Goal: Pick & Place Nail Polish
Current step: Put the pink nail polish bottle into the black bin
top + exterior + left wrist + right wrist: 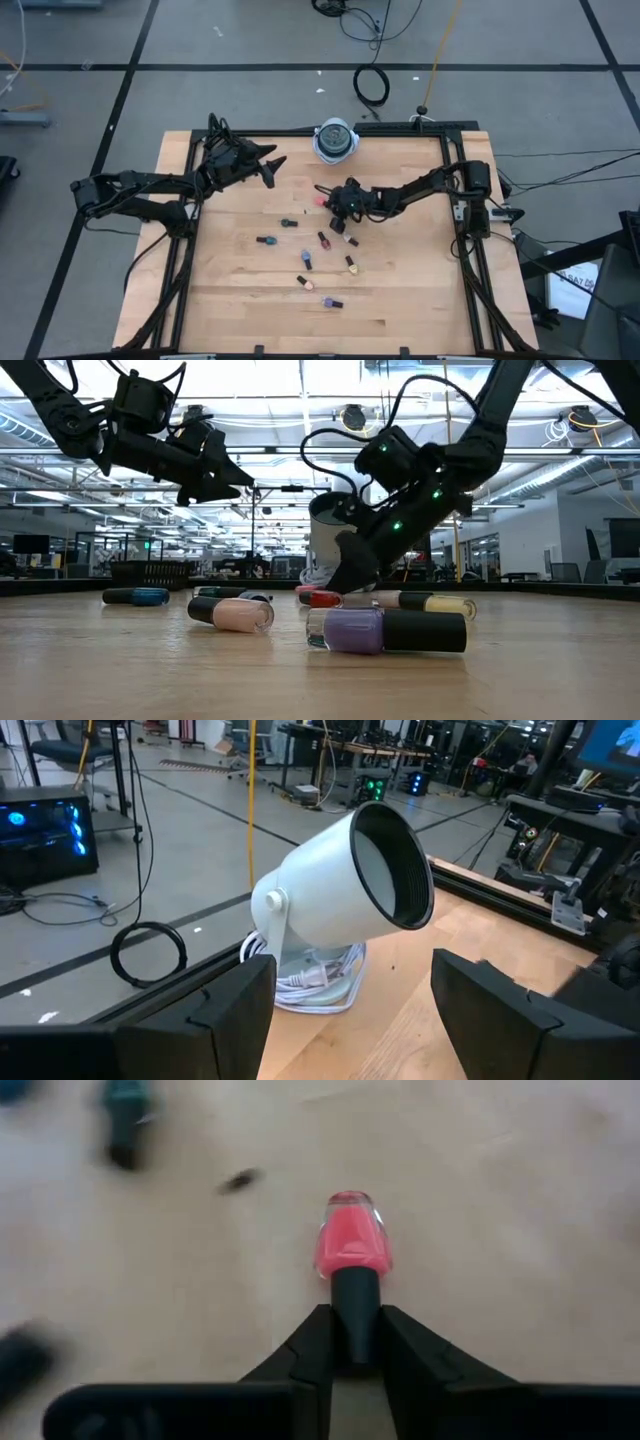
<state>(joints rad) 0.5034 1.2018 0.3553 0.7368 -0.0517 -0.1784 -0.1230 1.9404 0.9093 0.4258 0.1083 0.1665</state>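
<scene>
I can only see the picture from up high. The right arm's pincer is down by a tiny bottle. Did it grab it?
Observer: Yes. The right wrist view shows the right pincer shut on the dark cap of a pink bottle.
Operator: Is the bottle up in the air?
Observer: I cannot tell for sure; in the right wrist view the wooden table lies close behind it, and in the low view that pincer is down near the tabletop.
Operator: What is the other arm doing?
Observer: The left pincer is open with nothing between its fingers, and it faces a white lamp at the table's far edge.
</scene>
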